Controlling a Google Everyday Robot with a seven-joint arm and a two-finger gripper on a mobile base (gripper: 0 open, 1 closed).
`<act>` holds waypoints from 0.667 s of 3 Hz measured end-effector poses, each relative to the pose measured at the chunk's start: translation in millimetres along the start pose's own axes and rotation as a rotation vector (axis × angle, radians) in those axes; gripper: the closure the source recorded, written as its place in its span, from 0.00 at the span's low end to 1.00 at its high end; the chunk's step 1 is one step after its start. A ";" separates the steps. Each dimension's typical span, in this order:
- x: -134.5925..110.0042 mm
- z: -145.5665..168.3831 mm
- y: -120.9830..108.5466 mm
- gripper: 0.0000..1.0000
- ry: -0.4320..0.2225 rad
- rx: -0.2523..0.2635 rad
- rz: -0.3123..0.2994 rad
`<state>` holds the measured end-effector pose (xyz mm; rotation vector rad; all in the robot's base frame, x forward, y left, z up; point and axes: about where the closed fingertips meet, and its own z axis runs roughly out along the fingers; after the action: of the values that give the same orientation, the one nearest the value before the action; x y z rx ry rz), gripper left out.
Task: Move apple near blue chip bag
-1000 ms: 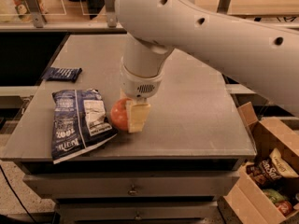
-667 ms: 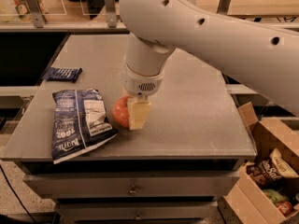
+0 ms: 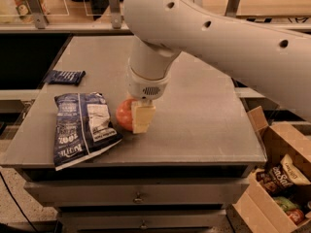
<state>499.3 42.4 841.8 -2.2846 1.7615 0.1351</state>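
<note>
The grey table [image 3: 209, 120] fills the middle of the frame. Its front edge runs along the lower third, and its left edge slants up towards the upper left. Near that left edge lies a small flat dark blue wrapper [image 3: 65, 76], well apart from the rest. Below it, at the lower left, the blue chip bag [image 3: 82, 127] lies flat and crumpled. Its lower corner reaches the table's front edge, and its foil is creased around a white label panel. Just right of the bag's upper right corner sits the apple [image 3: 124, 114], round and red-orange, close beside the bag but apart from it.

The gripper [image 3: 140, 120] hangs straight down from the white arm [image 3: 218, 38] in the centre of the frame and is opening at the apple. A pale, blocky finger pad [image 3: 143, 116] covers the fruit's right half, so only the left half shows. Right of the gripper the matte tabletop stretches bare to its right edge.

Past that edge, at the lower right, stands an open cardboard box [image 3: 279, 135] of snack packets. Metal drawer fronts [image 3: 136, 195] run under the table's front edge.
</note>
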 end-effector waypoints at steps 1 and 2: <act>-2.2 -1.7 0.2 0.13 -0.006 -0.002 -0.006; -2.7 -1.3 0.6 0.00 -0.005 -0.003 -0.007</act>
<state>497.9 44.4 843.6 -2.2899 1.7518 0.1416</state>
